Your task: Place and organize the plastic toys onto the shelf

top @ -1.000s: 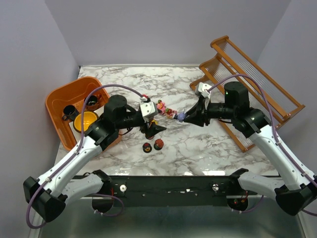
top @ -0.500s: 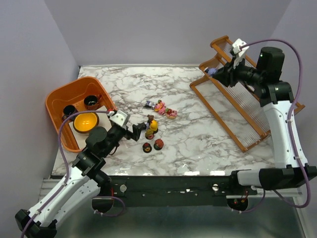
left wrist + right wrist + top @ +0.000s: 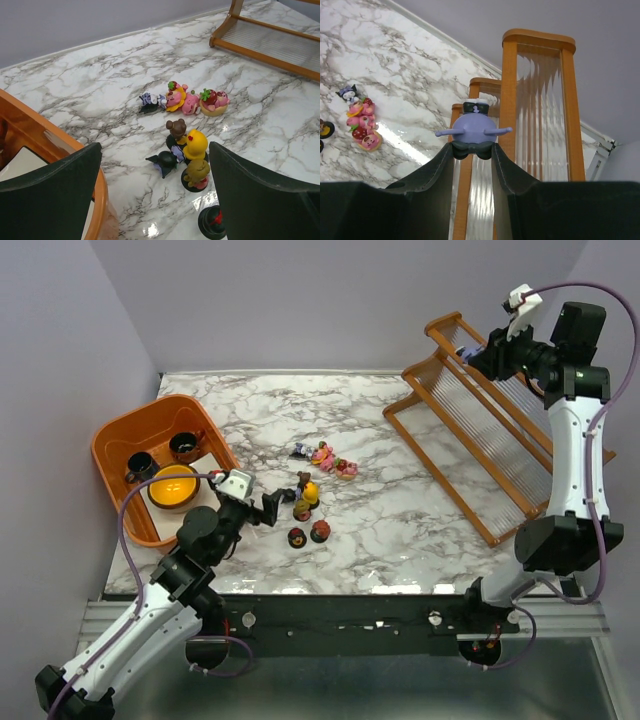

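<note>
The right gripper (image 3: 472,148) has its two dark fingers (image 3: 432,167) closed on a purple figurine (image 3: 473,128). This figurine is round and smooth, with thin arms stretched to both sides and a small dark cap on top. It sits in the middle of the right wrist view, in front of the upright posts of the shelf (image 3: 509,95). Whether it touches the shelf, I cannot tell. The shelf is made of glossy orange-brown wood with rounded post tops, and between its frames run many thin pale rods. In the top view it stands slanted at the upper right (image 3: 440,476), on the white marble table (image 3: 400,525) with grey veins.

The left gripper (image 3: 272,507) is well above the table, and its jaws are wide apart with nothing between them. The other plastic toys (image 3: 195,144) are on the marble in the middle of the left wrist view. A yellow one, a brown one with round ears and two dark ones are close together, some of them on round dark bases. A little behind them lie pink ones (image 3: 182,101) and a small purple-white one (image 3: 148,99).

At the left of the top view is an orange plastic tub (image 3: 112,438) with rounded corners. It contains two dark cups (image 3: 139,465) and a yellow bowl (image 3: 172,487).
</note>
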`<state>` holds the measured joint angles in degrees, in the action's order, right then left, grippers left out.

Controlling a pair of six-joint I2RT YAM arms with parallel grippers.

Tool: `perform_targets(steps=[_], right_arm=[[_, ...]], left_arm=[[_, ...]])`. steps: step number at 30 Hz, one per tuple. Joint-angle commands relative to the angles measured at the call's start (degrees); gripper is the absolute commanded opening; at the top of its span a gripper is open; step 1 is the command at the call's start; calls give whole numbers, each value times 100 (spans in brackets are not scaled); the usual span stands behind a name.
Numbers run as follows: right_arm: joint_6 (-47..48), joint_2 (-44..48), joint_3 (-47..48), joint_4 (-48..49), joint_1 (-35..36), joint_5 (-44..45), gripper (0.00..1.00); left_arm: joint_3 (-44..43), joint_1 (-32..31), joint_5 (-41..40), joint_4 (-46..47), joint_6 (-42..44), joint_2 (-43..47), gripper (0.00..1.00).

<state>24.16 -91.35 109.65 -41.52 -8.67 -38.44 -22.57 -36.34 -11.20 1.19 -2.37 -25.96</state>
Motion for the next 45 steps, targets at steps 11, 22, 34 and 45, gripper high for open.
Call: perform_targets(steps=[11,22,34,45], right_arm=[[176,-1174,1137,12,-83,609,1],[422,-1780,1647,-76,-91,460,1],[510,-2071,1850,-199,-91,258,4],[432,-2150,1841,-129,-91,310,27]], left_arm=[[121,21,-321,294,193,-76,99],[130,21,-295,285,202,-129,99],[121,21,-295,285,202,-173,99],[121,21,-260,285,202,-217,99]])
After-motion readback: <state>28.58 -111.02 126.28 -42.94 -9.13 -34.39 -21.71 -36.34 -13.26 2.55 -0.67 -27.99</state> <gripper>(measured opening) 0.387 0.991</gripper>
